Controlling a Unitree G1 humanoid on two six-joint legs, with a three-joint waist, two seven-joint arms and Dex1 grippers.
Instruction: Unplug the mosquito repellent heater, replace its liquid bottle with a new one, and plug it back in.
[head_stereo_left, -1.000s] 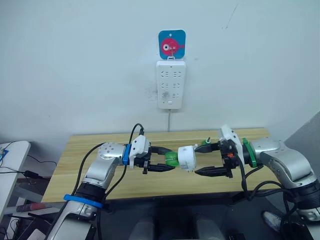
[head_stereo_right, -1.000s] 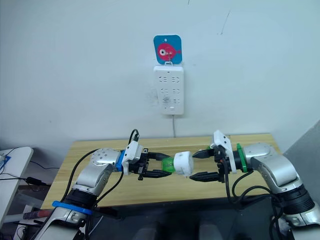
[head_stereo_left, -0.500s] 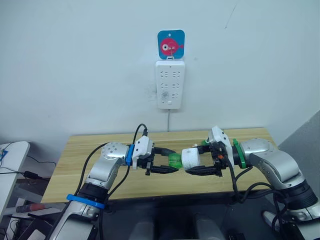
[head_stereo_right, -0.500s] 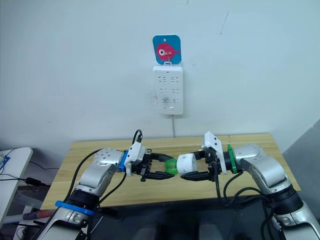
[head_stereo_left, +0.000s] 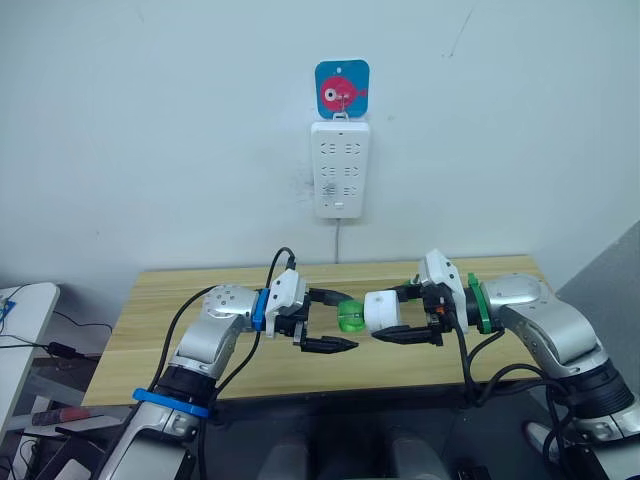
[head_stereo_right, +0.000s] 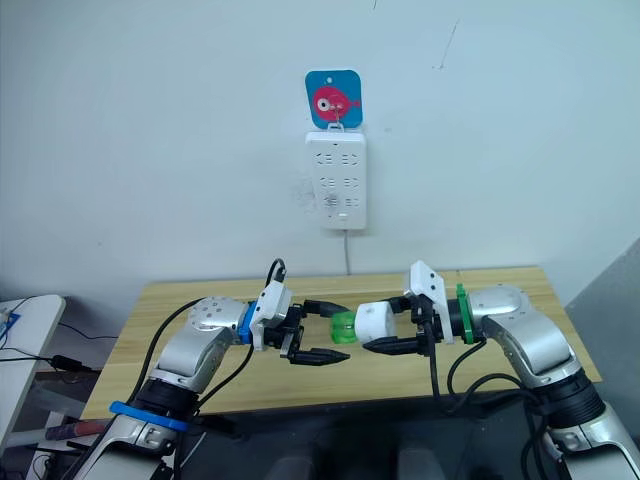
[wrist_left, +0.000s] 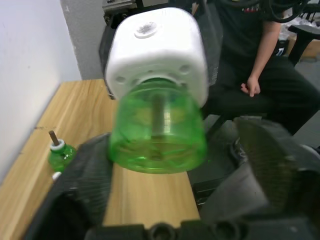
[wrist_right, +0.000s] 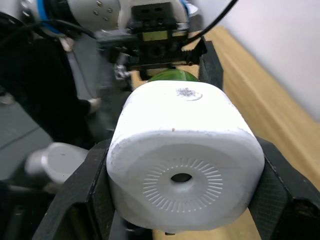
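From my screen I see the right gripper (head_stereo_left: 408, 316) clamped on the white heater (head_stereo_left: 381, 312), holding it in the air above the wooden bench (head_stereo_left: 160, 330), with the green bottle (head_stereo_left: 350, 317) sticking out of the heater toward the left gripper (head_stereo_left: 333, 320). The left gripper is spread open, one finger above the bottle and one below; I cannot tell from the head views whether either finger touches the glass. In the left wrist view the bottle (wrist_left: 157, 131) sits between the two blurred black fingers (wrist_left: 82, 185) with space on the right side only, and its stem shows through the green wall. How far the bottle is screwed into the heater (wrist_left: 156, 53) is hidden by the heater's rim (I can't make out the thread at all). In the right wrist view the heater's vented face (wrist_right: 184, 160) blocks nearly all of the bottle (wrist_right: 172, 76), leaving just a green sliver. A second green bottle (wrist_left: 61, 154) stands upright on the bench by the wall. A seated person (wrist_left: 260, 65) is cut off behind the heater. The power strip (head_stereo_left: 341, 168) hangs on the wall under a blue fish hook (head_stereo_left: 342, 89), its cable running down behind the bench
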